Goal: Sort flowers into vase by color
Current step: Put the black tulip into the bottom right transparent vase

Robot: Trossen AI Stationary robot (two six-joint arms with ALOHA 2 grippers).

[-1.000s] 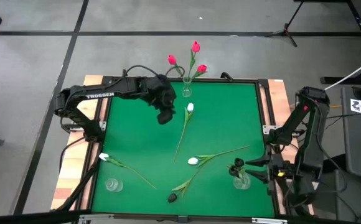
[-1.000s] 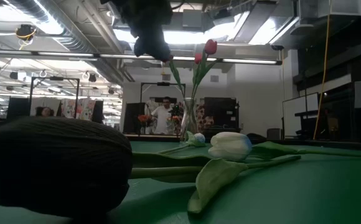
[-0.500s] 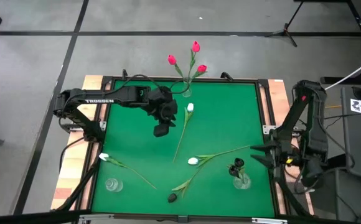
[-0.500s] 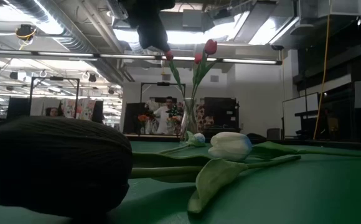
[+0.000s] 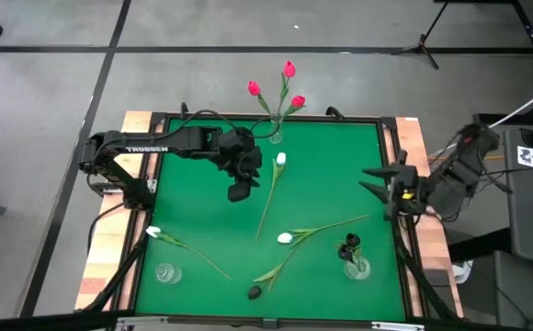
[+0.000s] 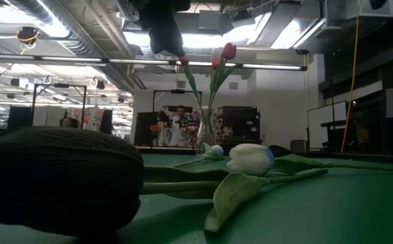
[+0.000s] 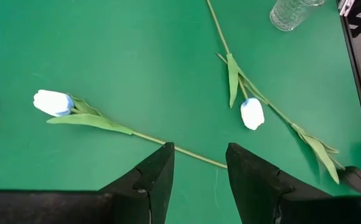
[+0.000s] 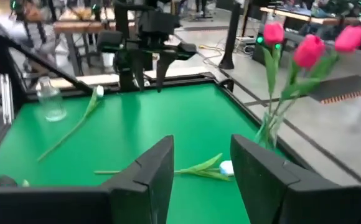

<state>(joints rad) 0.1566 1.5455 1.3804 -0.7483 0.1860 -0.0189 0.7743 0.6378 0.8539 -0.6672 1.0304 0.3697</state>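
The left end effector hangs open and empty over the tabletop. The white tulip lies just beside it, stem running approx. far-to-near. The right end effector, open too, is farther away.

— What's around besides the sorting job?

— A green tabletop with a pale wooden edge, set on a grey floor crossed by dark lines. A tripod stand sits on the floor beyond the far side.

— And the room behind?

— From table height: ceiling ducts, bright strip lights, a yellow cable hanging at one side, and a person standing far back near some shelves.
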